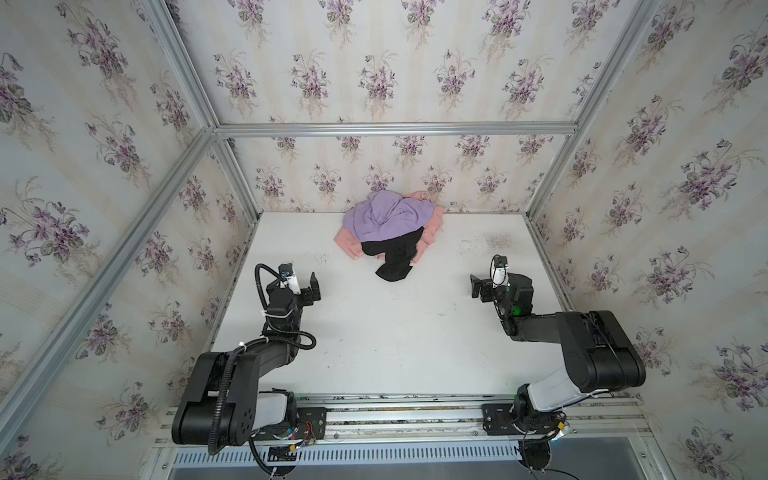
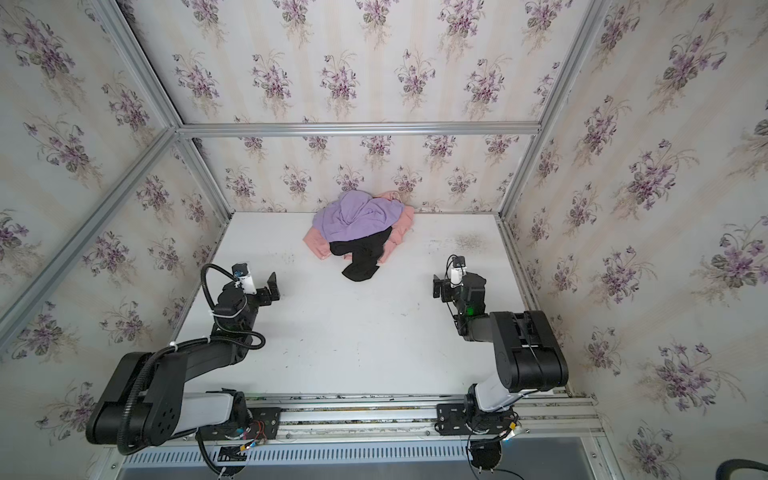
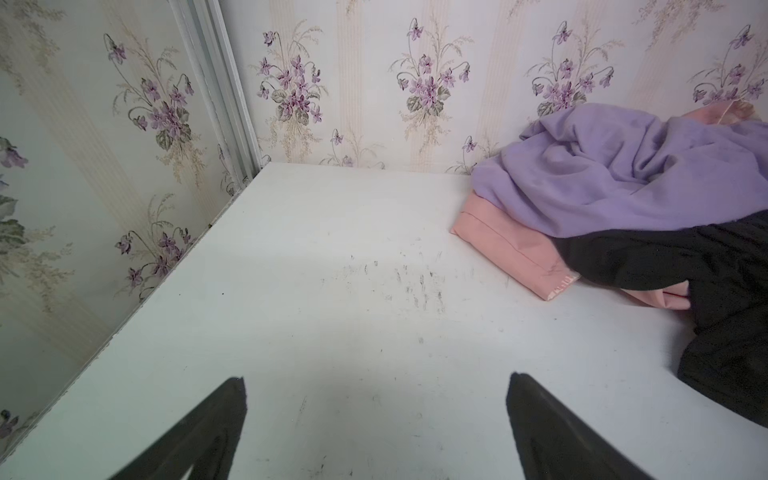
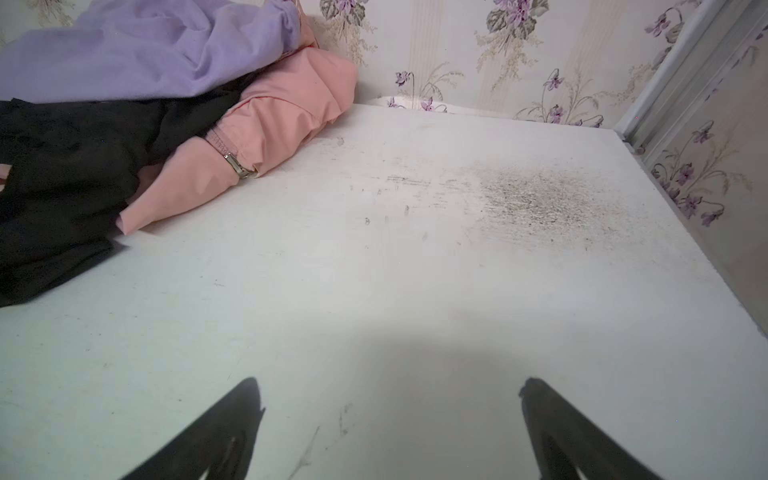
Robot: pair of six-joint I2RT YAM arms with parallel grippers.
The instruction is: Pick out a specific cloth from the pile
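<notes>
The left gripper (image 3: pixel 376 378) and right gripper (image 4: pixel 390 380) are spread and empty, well apart from the pile (image 1: pixel 388 214) at the far wall. The cloth (image 1: pixel 395 255) lies at its near side, tucked under the lavender cloth (image 1: pixel 386 216) and on the pink cloth (image 1: pixel 347 245). A deep pinch may catch pink too, and pulling may drag lavender along. The long axis seems to run far-to-near, with the free end pointing toward the arms.

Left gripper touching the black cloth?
Apart. In a top view, bare table separates the left gripper from the black cloth; the left wrist view shows open jaws with nothing between them.
</notes>
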